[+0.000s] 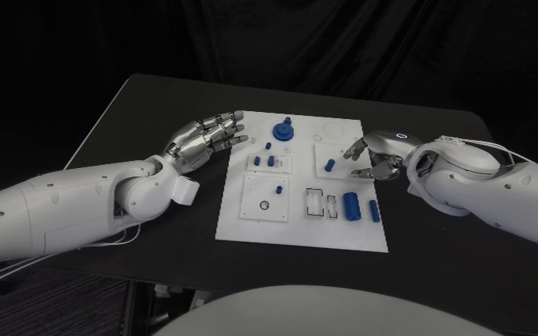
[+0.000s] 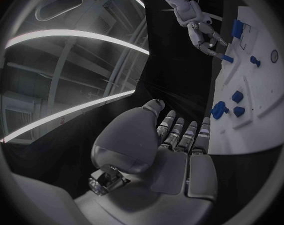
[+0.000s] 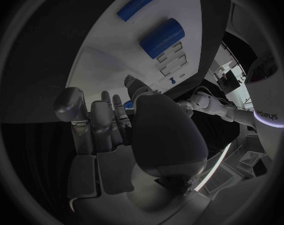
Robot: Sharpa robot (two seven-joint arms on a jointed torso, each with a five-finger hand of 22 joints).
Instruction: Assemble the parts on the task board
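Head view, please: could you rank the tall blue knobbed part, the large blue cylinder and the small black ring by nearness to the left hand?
1. Tall blue knobbed part, just beside the left hand, at the board's far end.
2. Small black ring, near-left of the board.
3. Large blue cylinder, near-right of the board.

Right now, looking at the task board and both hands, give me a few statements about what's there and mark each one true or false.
1. The left hand holds a blue part. False: its fingers are spread and it holds nothing, beside the task board's left edge.
2. The right hand is at the board's right side. True.
3. A tall blue part stands near the board's far edge. True.
4. The large blue cylinder lies off the board on the black table. False: it lies on the board, beside a slimmer blue cylinder.
5. The board is white. True.
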